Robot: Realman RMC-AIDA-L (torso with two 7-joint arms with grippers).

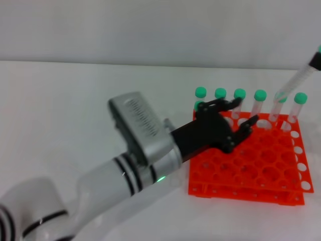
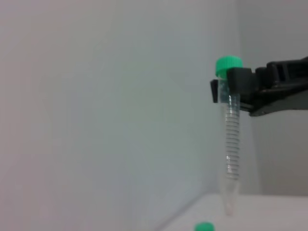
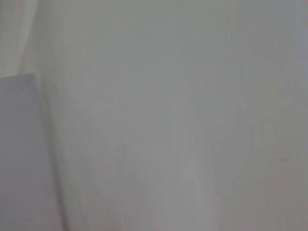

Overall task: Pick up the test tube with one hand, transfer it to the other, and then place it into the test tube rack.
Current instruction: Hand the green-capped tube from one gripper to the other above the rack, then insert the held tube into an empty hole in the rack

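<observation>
The test tube (image 1: 296,80), clear with a green cap, hangs tilted in the air above the back right corner of the orange-red test tube rack (image 1: 261,170). My right gripper (image 1: 316,61) is shut on it just under the cap, at the head view's right edge. The left wrist view shows this grip plainly: black fingers (image 2: 240,82) clamp the tube (image 2: 230,139), which hangs with its tip down. My left gripper (image 1: 244,114) is open and empty, low over the rack's back rows, to the left of the held tube.
Several other green-capped tubes (image 1: 260,103) stand in the rack's back row; one cap (image 2: 204,226) shows in the left wrist view. The rack's front holes are empty. White table lies to the left and in front. The right wrist view shows only a blank pale surface.
</observation>
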